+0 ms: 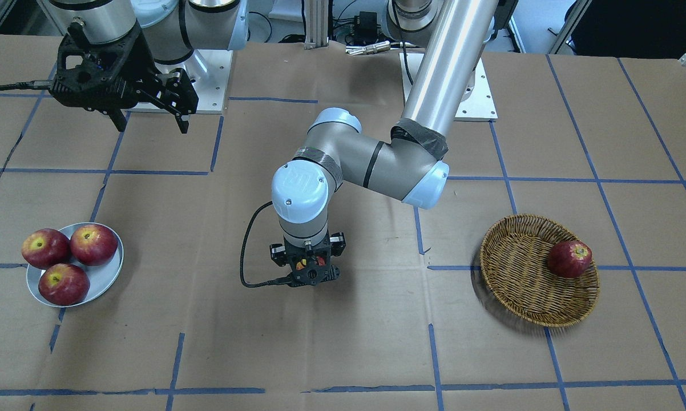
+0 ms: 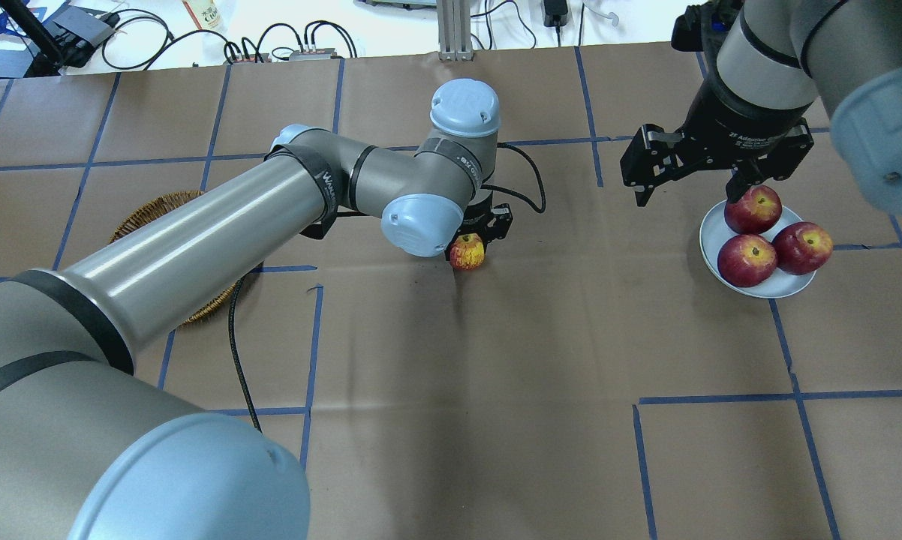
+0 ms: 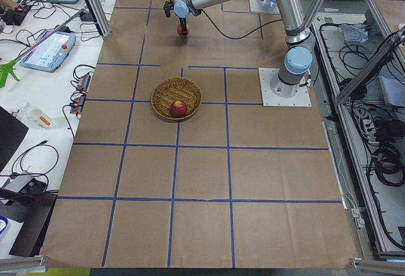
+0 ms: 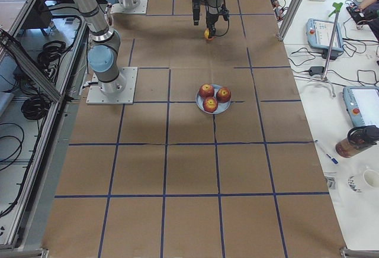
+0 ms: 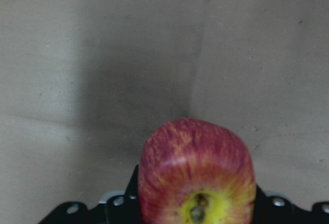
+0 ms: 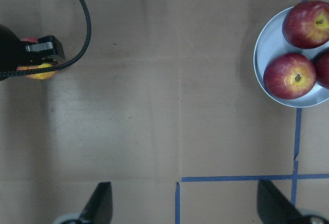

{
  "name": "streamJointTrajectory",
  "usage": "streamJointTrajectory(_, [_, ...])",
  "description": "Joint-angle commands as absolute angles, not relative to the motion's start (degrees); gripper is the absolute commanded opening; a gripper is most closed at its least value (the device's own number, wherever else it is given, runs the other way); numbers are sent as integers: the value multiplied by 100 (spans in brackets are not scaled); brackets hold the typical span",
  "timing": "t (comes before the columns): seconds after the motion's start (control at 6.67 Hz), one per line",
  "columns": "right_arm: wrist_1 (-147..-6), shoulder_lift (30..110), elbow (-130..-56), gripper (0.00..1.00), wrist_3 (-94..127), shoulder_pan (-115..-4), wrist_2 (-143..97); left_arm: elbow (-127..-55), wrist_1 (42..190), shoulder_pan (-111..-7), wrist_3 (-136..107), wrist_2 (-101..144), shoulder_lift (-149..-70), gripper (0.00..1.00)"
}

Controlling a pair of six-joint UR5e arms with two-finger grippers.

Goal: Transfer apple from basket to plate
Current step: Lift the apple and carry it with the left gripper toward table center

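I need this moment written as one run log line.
left fingers: shut on apple, mid-table | right fingers: open, empty | plate: three apples | basket: one darker apple

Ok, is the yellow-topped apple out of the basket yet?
Out. The left gripper holds the apple over the table, well clear of the basket.

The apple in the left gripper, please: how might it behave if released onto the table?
It would probably roll: the apple is round and the table looks flat. It seems firm, showing no dents. Its glossy skin might slip.
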State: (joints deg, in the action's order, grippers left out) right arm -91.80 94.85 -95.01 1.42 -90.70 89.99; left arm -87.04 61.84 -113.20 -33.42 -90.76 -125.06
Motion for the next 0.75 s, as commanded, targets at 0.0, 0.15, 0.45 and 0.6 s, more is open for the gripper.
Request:
streamJointTrajectory(0.0, [-9185,9291,-9361,100,141,-9070,8983,-8719,6179,-11329,-3357,-9062,-12516,58])
streamJointTrajectory(0.15, [-9176,9229,-9282,100,141,-9070,8982,-8727,6179,-11329,-3384,-9070,-12516,79])
streamJointTrajectory(0.45, [-9167,9220,-9281,100,141,-9070,8991,-8798,6179,-11347,-3454,-9053,-12481,99])
streamJointTrajectory(0.6, [-9167,9220,-9281,100,141,-9070,8991,-8754,6257,-11355,-3437,-9070,-12359,99])
